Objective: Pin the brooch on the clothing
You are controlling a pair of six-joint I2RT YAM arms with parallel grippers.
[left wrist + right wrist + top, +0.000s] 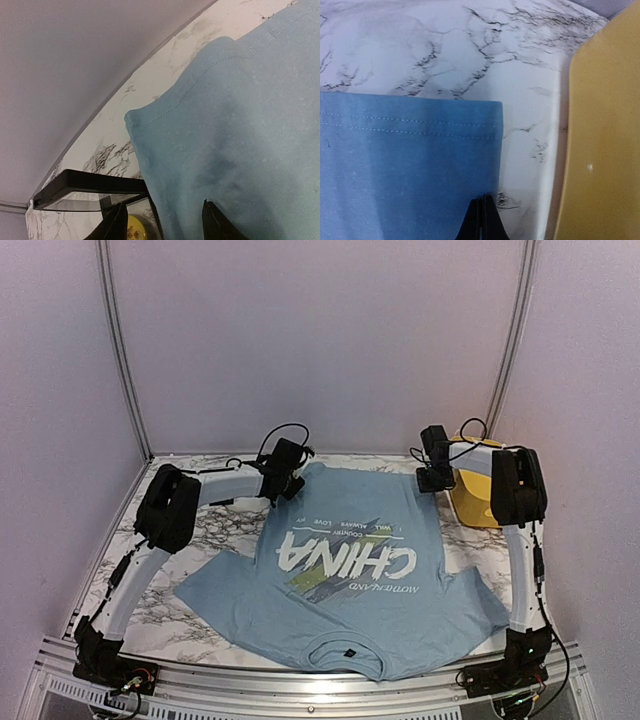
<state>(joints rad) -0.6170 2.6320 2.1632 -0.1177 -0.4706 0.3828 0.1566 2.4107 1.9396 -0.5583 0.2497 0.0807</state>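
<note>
The light blue T-shirt (345,590) with white "CHINA" lettering lies flat on the marble table (210,530), collar toward the arms. My left gripper (285,483) is open over the shirt's far left hem corner (150,120); the cloth edge runs between its fingers (216,222). My right gripper (436,476) is shut, its tips (484,202) pinched at the shirt's side edge (495,150) just below the far right hem corner. A small round yellow thing (134,227) shows beside the left fingers, partly hidden; I cannot tell whether it is the brooch.
A yellow box (475,495) stands on the table right of the right gripper, close in the right wrist view (605,140). A black-framed clear piece (85,187) sits by the left fingers. Walls enclose the table at the back and sides.
</note>
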